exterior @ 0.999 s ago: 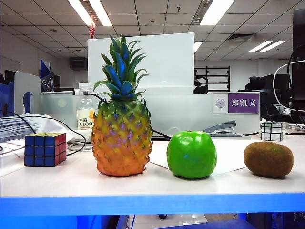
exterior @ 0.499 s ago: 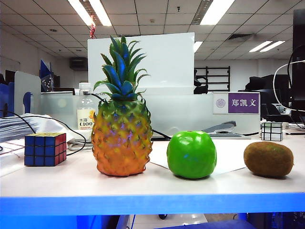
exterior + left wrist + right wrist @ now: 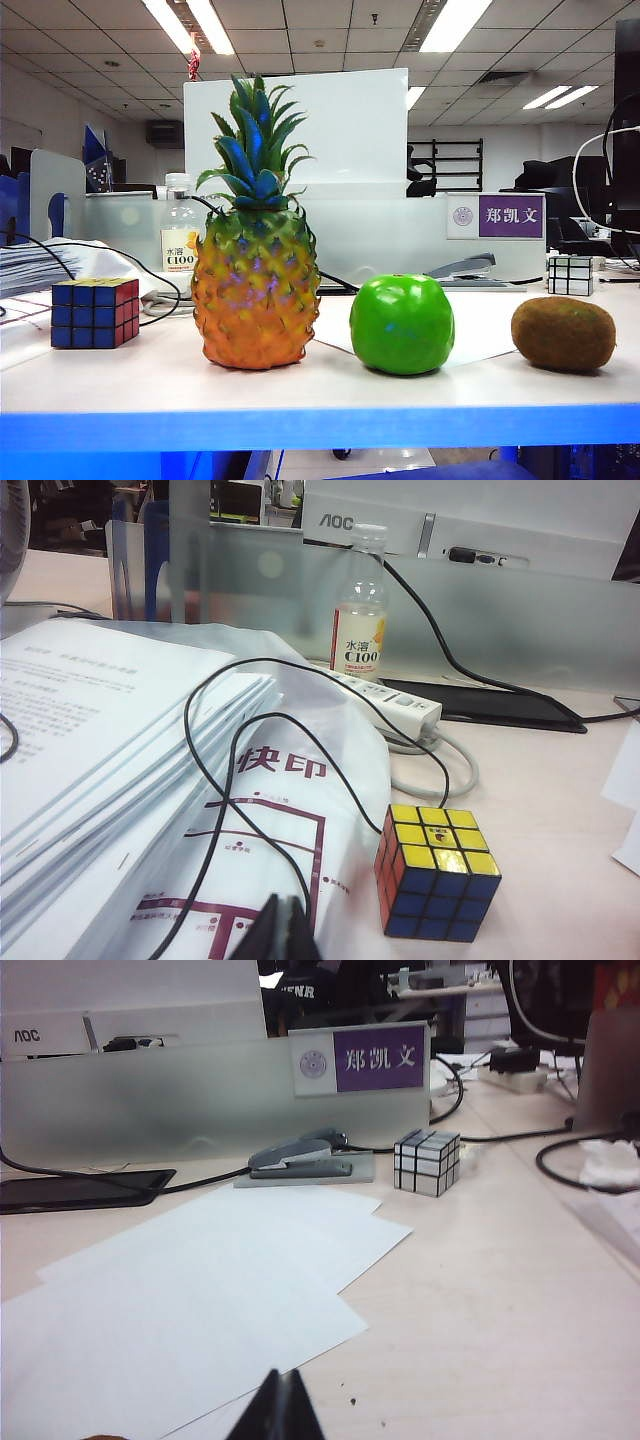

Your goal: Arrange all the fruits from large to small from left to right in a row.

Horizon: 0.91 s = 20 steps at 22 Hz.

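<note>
Three fruits stand in a row on the table in the exterior view. A tall orange-yellow pineapple (image 3: 256, 290) with a green crown is at the left. A glossy green apple (image 3: 402, 324) sits in the middle and a fuzzy brown kiwi (image 3: 563, 333) at the right. Neither arm shows in that view. My left gripper (image 3: 282, 930) is shut and empty above a printed plastic bag. My right gripper (image 3: 279, 1405) is shut and empty over the edge of white paper sheets (image 3: 190, 1290). Only a sliver of fruit appears in each wrist view.
A colourful Rubik's cube (image 3: 95, 312) (image 3: 434, 872) stands left of the pineapple, beside a paper stack (image 3: 90, 740) with black cables. A drink bottle (image 3: 358, 630), power strip (image 3: 385, 700), stapler (image 3: 305, 1158), silver mirror cube (image 3: 427, 1161) and a frosted divider with a purple name plate (image 3: 378, 1058) line the back.
</note>
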Each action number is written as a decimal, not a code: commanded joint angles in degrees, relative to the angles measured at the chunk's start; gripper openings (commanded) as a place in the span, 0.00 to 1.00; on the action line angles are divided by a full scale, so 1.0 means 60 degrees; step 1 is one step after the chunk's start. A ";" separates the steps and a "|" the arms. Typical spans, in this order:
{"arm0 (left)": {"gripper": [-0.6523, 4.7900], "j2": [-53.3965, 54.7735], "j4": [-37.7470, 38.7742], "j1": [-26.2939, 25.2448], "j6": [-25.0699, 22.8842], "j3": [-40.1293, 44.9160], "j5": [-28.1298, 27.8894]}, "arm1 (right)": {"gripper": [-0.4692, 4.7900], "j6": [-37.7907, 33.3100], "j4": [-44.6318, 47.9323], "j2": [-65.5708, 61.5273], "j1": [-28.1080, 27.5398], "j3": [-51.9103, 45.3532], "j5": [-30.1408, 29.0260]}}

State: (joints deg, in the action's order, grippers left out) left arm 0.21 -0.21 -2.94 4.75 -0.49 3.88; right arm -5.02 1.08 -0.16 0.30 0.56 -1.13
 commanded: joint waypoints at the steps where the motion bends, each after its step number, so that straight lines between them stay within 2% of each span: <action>1: 0.11 -0.0015 -0.0113 0.0004 0.0029 -0.0011 -0.0004 | 0.08 0.0168 0.0237 0.0015 0.0015 -0.0047 0.0022; 20: 0.11 -0.0015 -0.0109 0.0004 0.0029 -0.0011 -0.0004 | 0.08 0.0160 0.0499 0.0015 0.0029 -0.0047 0.0011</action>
State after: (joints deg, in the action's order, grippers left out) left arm 0.21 -0.21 -2.94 4.75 -0.49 3.88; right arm -4.19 3.09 -0.16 0.34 0.56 -1.15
